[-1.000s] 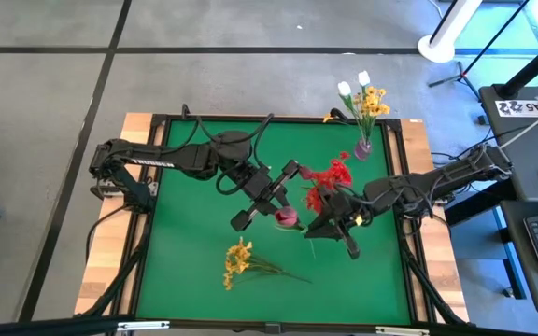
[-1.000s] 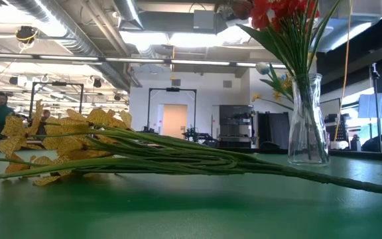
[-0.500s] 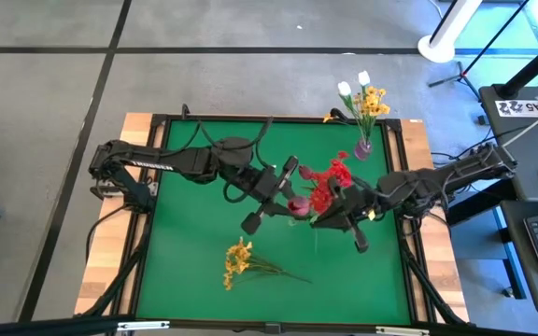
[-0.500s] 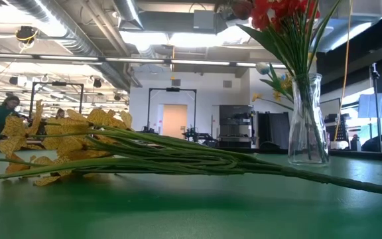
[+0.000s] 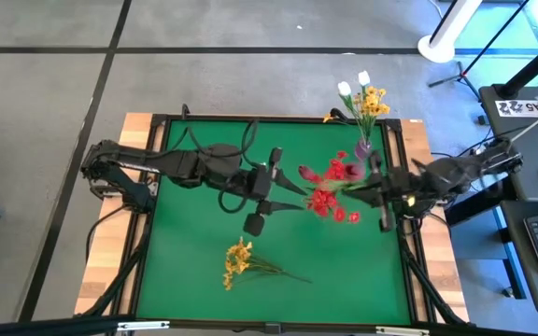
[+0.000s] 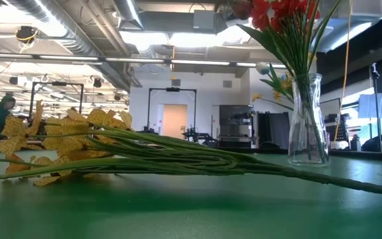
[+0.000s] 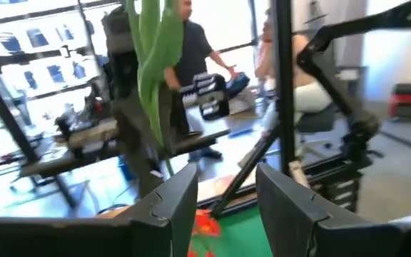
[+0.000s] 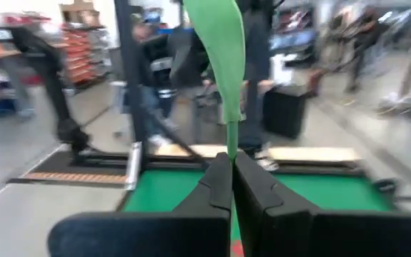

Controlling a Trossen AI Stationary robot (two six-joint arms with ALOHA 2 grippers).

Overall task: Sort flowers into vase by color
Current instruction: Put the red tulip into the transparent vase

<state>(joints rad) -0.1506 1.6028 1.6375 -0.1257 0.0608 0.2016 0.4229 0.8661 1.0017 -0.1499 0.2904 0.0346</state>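
A single dark pink tulip (image 5: 349, 171) hangs above the green table, between my two grippers. My right gripper (image 5: 361, 187) is shut on its green stalk (image 8: 225, 50). My left gripper (image 5: 288, 186) stands open just left of the red blooms, and a green leaf (image 7: 155, 68) rises by one finger. A yellow spray (image 5: 240, 260) lies flat on the table near the front. The glass vase (image 5: 362, 147) stands at the far right with white tulips and yellow blooms (image 5: 370, 98). In the low view, red blooms (image 6: 280, 10) top another vase (image 6: 308, 123). My left gripper has a thin stalk (image 7: 167, 165) running down beside one open finger (image 7: 180, 203); whether it touches cannot be told. My right gripper pinches the green stalk (image 8: 228, 148) between its two fingers. The fingers lie about level, pointing toward the table's left. The flower is lifted clear, its dark pink bloom out beyond the fingertips.
Dark frame rails run along the table's edges, with a wooden border (image 5: 138, 126) outside them. The yellow spray's long stems (image 6: 197, 159) stretch across the near part of the mat. People and equipment show in the room beyond the table.
My right gripper has moved toward the table's right and far edges and turned until its fingers point left. The dark pink tulip has gone with it. My left gripper has turned and drawn slightly toward the far edge.
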